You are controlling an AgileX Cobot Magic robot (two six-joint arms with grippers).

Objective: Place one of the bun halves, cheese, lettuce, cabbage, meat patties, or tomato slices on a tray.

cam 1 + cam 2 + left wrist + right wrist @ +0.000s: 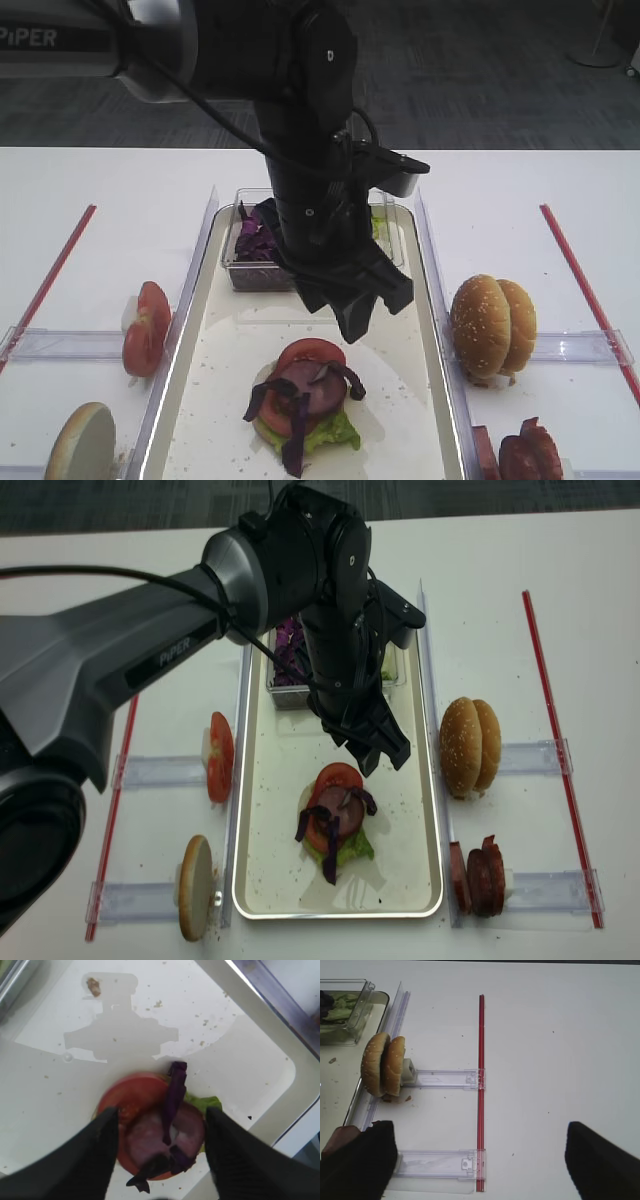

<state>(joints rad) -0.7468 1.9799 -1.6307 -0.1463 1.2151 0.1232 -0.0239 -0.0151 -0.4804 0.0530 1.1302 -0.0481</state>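
On the tray (190, 330) sits a stack with lettuce (202, 1104) underneath, a tomato slice (130, 1097) and a meat patty (150, 1135) above it. Dark purple cabbage (175, 1090) strips are draped across the top. My left gripper (161, 1112) hangs open over the tray close to this stack (305, 395), with nothing between its fingers. From the high view the left gripper (355, 305) points down at the tray's middle. My right gripper (477, 1127) stands open, facing bare table beside the bun halves (382, 1065).
A small clear box (260, 245) of cabbage and lettuce sits at the tray's far end, under the left arm. Clear racks flank the tray, holding tomato slices (145, 325) and a bun half (80, 445) on the left, bun halves (492, 325) and meat patties (525, 455) on the right. Red strips (580, 280) mark the sides.
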